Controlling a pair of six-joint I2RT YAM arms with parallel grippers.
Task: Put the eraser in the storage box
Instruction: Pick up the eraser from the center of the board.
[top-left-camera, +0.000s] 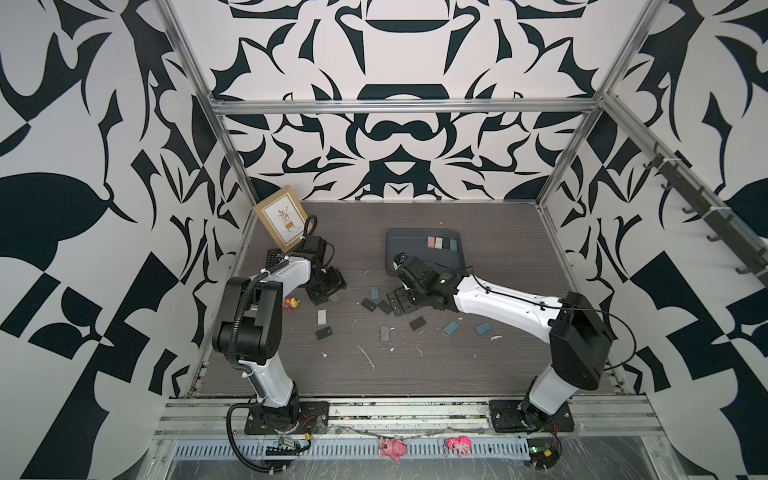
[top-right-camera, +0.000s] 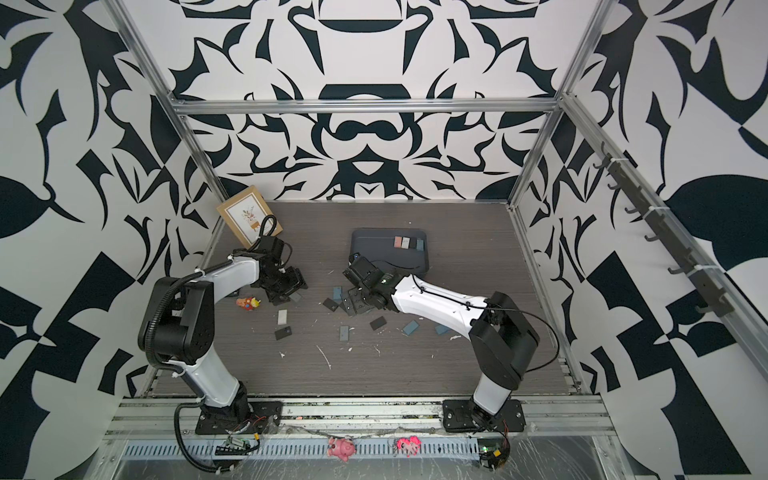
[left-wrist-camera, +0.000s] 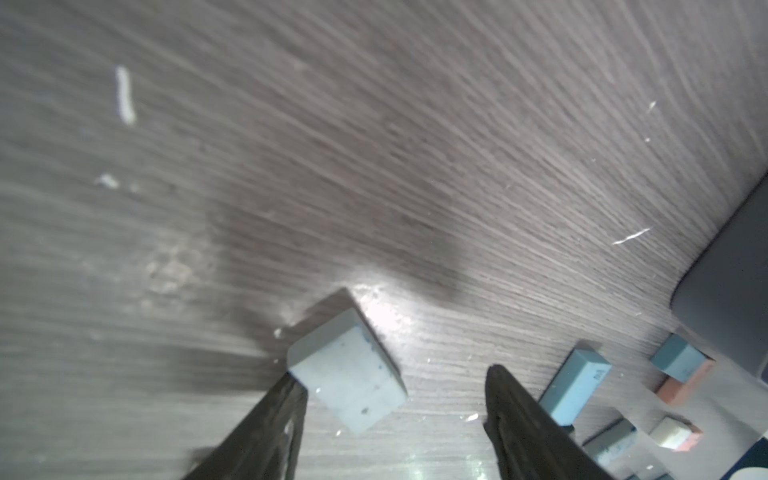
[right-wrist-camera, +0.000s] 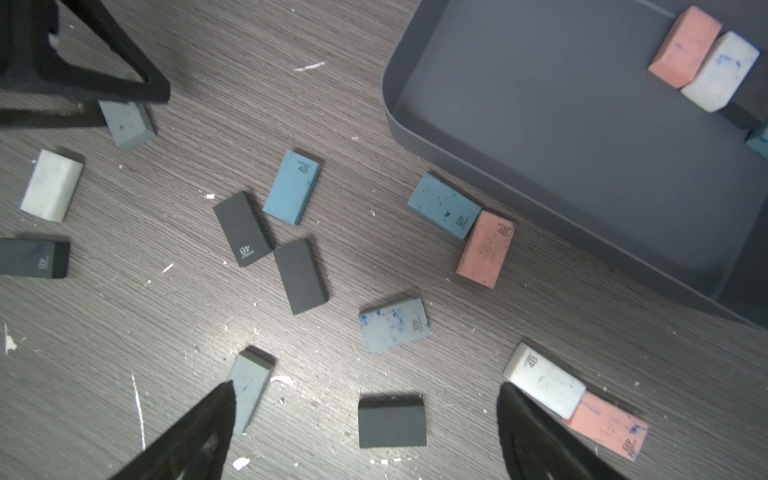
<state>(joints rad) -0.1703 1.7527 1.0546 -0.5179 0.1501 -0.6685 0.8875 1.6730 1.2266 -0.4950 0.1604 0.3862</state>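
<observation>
Across the near half of the worktop (top-left-camera: 415, 374) we see loose erasers (top-left-camera: 385, 333), black, blue and grey, flat among white crumbs. Just beyond, the right gripper (right-wrist-camera: 365, 388) hangs over the middle with its jaws spread wide and nothing held. A black eraser (right-wrist-camera: 392, 420) lies on the wood between its fingers, touching neither. Left of centre, the left gripper (left-wrist-camera: 395, 374) stands low over a pale grey eraser (left-wrist-camera: 347, 374). Its jaws are part open, and one finger (left-wrist-camera: 274, 424) touches the eraser's end. Bare wood shows between the eraser and the other finger, so it is not gripped. That eraser rests on the worktop, well apart from the storage box (top-left-camera: 409, 243). The dark grey box lies farther back, right of centre, a row of erasers (top-left-camera: 441, 242) near its far rim. A tan picture frame (top-left-camera: 280, 218) leans in the far left corner.
</observation>
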